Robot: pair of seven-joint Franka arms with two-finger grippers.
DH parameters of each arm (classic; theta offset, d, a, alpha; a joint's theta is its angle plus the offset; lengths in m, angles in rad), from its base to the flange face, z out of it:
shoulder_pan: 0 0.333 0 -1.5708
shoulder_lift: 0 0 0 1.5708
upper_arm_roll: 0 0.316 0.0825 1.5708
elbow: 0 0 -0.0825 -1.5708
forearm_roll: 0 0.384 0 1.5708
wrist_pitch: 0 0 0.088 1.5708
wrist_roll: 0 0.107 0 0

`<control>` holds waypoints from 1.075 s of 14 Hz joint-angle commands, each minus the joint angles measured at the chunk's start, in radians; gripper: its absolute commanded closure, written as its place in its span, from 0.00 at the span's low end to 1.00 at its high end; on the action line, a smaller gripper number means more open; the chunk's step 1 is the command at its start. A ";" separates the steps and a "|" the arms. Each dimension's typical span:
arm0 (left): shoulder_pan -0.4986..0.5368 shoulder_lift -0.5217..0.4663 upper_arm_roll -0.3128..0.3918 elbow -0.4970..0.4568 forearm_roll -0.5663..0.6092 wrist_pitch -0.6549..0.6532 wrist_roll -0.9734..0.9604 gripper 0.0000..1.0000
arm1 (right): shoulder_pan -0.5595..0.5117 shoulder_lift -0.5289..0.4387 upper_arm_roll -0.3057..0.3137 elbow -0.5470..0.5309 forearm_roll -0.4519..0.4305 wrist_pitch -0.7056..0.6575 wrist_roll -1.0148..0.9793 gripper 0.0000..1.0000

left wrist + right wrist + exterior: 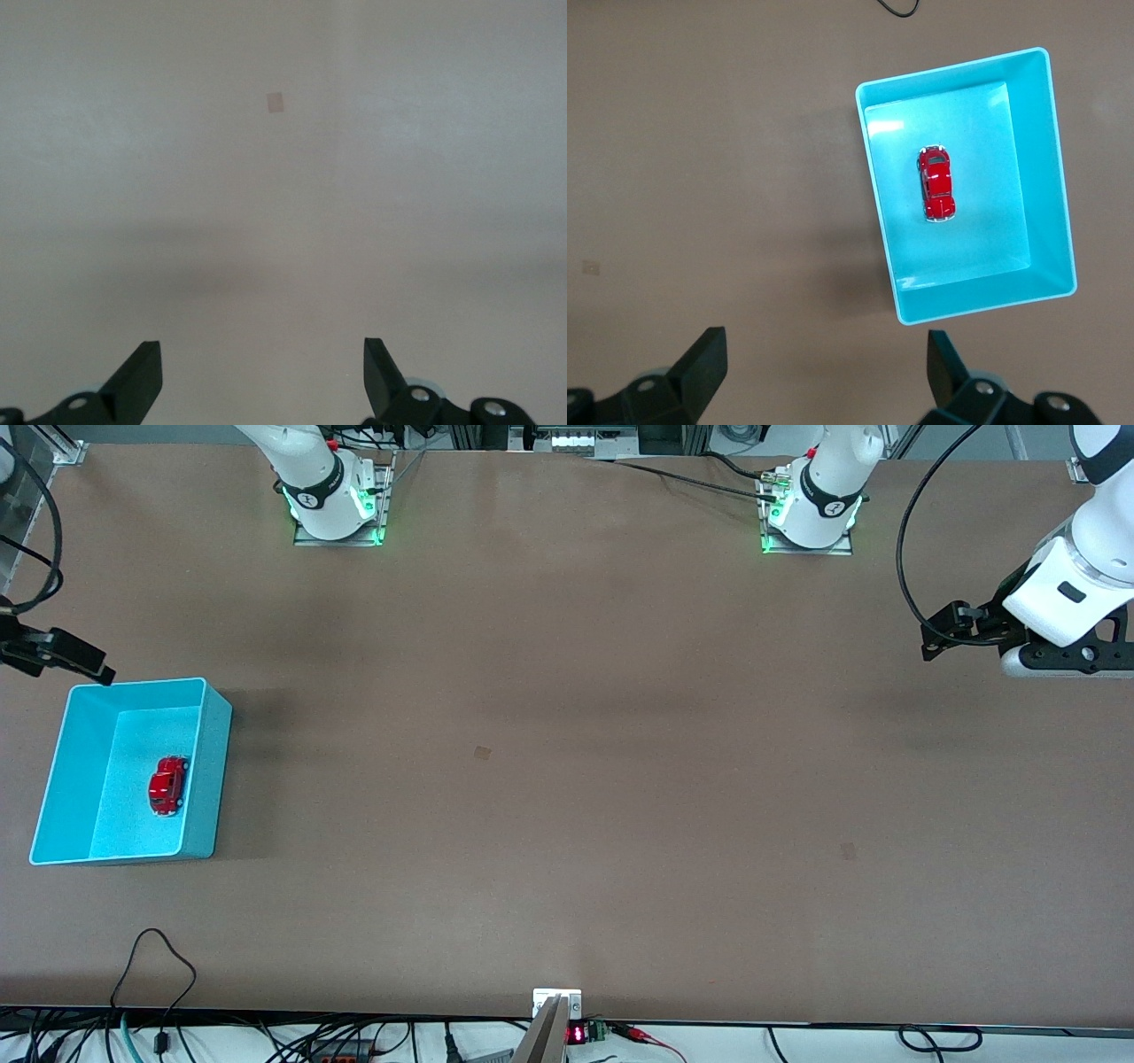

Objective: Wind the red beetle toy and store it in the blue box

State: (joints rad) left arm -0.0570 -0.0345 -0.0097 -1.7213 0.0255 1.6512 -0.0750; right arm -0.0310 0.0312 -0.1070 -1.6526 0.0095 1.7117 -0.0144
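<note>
The red beetle toy [167, 785] lies on its wheels on the floor of the blue box [209, 779], at the right arm's end of the table. The right wrist view shows the toy [936, 183] inside the box [983, 301] too. My right gripper [84, 664] is open and empty, up over the bare table just off the box's wall that faces the arm bases; its own view [824, 350] shows nothing between its fingers. My left gripper [932, 638] is open and empty, held over bare table at the left arm's end, as its own view [261, 359] shows.
Small tape marks sit on the brown table at mid-table [482, 752] and toward the left arm's end [848, 850]. Cables hang along the table edge nearest the front camera [159, 957]. The two arm bases [337, 505] [811, 514] stand along the edge farthest from it.
</note>
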 commanded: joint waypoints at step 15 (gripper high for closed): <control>0.000 0.007 0.000 0.026 -0.010 -0.019 0.018 0.00 | 0.003 -0.007 0.009 0.031 -0.008 -0.092 -0.010 0.00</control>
State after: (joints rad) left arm -0.0573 -0.0345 -0.0097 -1.7211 0.0255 1.6512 -0.0750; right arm -0.0246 0.0312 -0.1033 -1.6293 0.0095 1.6269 -0.0146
